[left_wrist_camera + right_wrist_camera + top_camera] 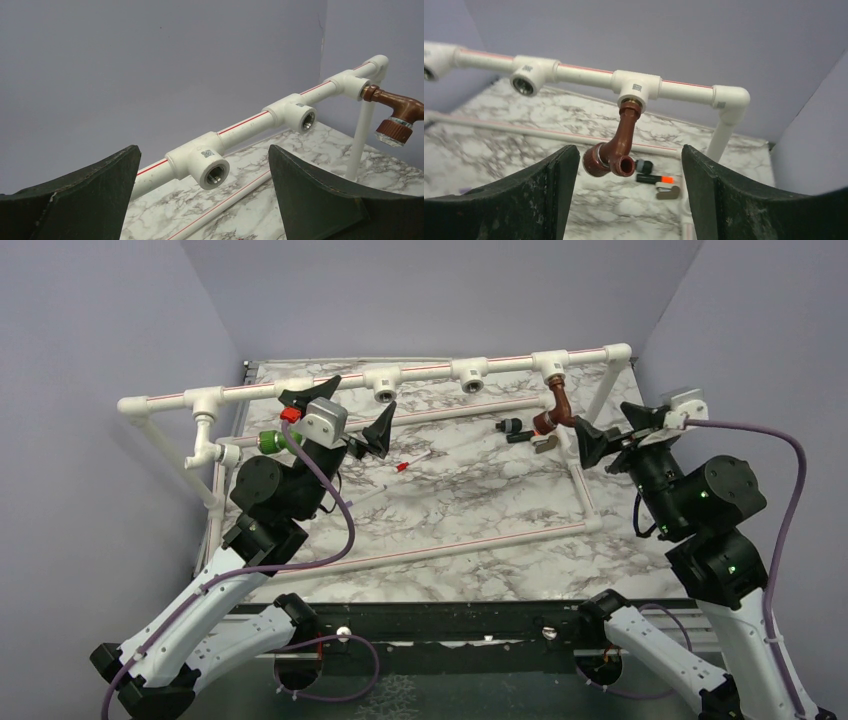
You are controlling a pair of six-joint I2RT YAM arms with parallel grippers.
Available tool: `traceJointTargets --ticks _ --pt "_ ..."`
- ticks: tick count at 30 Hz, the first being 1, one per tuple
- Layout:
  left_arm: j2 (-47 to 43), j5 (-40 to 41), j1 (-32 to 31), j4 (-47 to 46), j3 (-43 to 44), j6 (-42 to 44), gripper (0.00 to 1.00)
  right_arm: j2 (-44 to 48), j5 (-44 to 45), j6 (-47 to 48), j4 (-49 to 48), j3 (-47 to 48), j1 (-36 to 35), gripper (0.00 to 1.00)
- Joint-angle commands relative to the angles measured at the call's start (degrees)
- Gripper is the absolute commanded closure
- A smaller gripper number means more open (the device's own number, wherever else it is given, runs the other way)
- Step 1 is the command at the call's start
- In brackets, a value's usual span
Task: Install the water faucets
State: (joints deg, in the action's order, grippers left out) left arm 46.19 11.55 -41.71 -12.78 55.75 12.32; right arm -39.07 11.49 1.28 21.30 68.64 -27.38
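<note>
Marble table (470, 530) carries the white pipe frame (430, 372); its top rail has T-fittings facing the arms.

Left gripper (345, 412): jaws spread wide and empty, raised in front of the rail, facing an empty T-fitting (210, 167).

Right gripper (612, 430): jaws apart, pinching nothing, with the copper faucet (619, 142) just ahead of the gap and clear of both fingers.

Copper faucet: stem up in the right-hand T-fitting, hanging down, spout toward the wrist camera. Seated depth not visible.

Green faucet (272, 441): at the left end, beside the elbow fitting, partly behind the left arm. Cannot tell if it is threaded in.

Small black piece with orange tip (653, 178): on the table behind the copper faucet.

Handling, judged: both faucets rigid and light. The copper body is smooth and round, so likely to slip when twisted. Take it across the bend or knob, never on the threads. The metal threads could cross-thread, so start gently
</note>
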Motion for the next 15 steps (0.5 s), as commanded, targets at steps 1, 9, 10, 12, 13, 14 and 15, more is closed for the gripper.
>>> traceJointTargets --ticks 1,9,10,12,13,14,15 --pt "-0.15 1.15 -0.2 -1.46 -0.42 0.6 0.01 -0.68 -11.99 27.12 8.45 2.33 -0.13 0.2" --pt "-0.12 1.27 -0.18 -1.46 -0.46 0.77 0.01 -1.76 -17.34 50.04 18.85 6.5 -0.13 0.18" --pt "-0.14 1.28 -0.18 -1.46 -0.46 0.78 0.01 -2.39 -16.75 51.67 20.34 7.22 -0.12 0.17" --pt "-0.18 1.28 -0.16 -1.46 -0.46 0.77 0.01 -4.04 -15.16 55.29 23.25 8.87 -0.11 0.16" --pt "-0.15 1.28 -0.16 -1.46 -0.46 0.78 0.01 -4.98 -14.31 56.96 25.08 9.82 -0.05 0.16" --pt "-0.2 1.32 -0.2 -1.53 -0.46 0.81 0.01 -5.98 -13.31 58.46 26.53 10.56 -0.1 0.16" --pt "-0.15 1.36 -0.15 -1.55 -0.46 0.79 0.01 -6.96 -12.16 59.97 27.54 10.78 -0.13 0.16"
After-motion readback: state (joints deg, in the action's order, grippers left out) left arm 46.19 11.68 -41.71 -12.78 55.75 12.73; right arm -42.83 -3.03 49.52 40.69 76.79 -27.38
